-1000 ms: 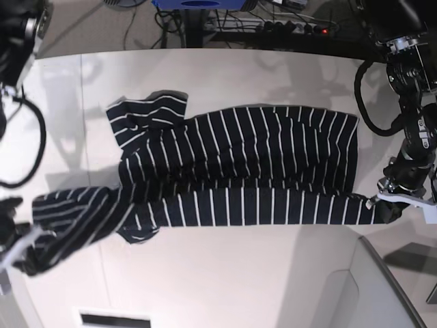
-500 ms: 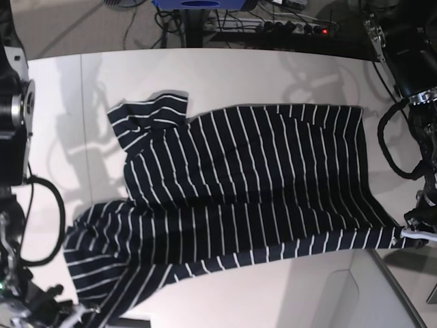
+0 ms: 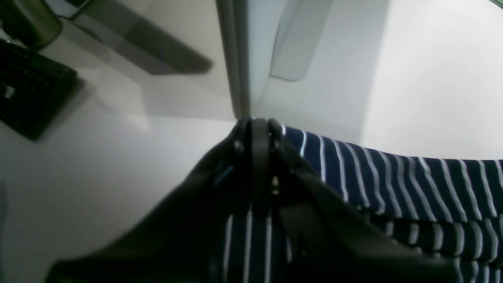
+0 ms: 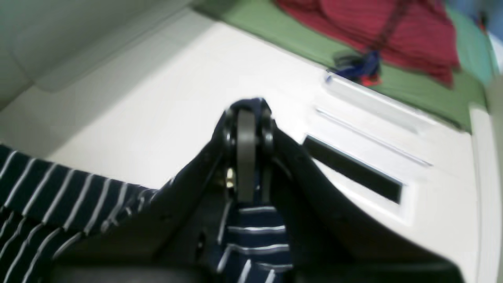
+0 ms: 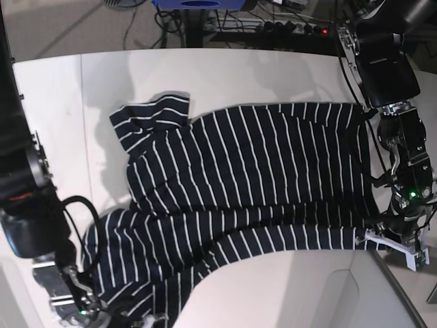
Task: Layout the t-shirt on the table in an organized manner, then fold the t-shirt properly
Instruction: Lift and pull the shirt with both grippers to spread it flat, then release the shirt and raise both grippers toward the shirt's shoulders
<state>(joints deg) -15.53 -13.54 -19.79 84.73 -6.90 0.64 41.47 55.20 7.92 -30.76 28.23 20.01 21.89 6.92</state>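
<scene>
Your left tool (image 5: pixel 374 237) is pressed together on a hem corner of the t-shirt (image 5: pixel 246 178), and your right tool (image 5: pixel 140 321) is likewise pinching cloth near the other end, by the shoulder or lower sleeve; both wrist views show striped fabric caught between the closed tips. The shirt lies across the white desk (image 5: pixel 239 75) between the two tools, so each tool holds its own end. Its long axis runs across the base view, hem toward your left arm, collar end toward your right. One sleeve (image 5: pixel 147 116) lies crumpled at the far corner. The held near edge sags between your grips; to flatten it, you'd probably draw the tools apart along that axis.
</scene>
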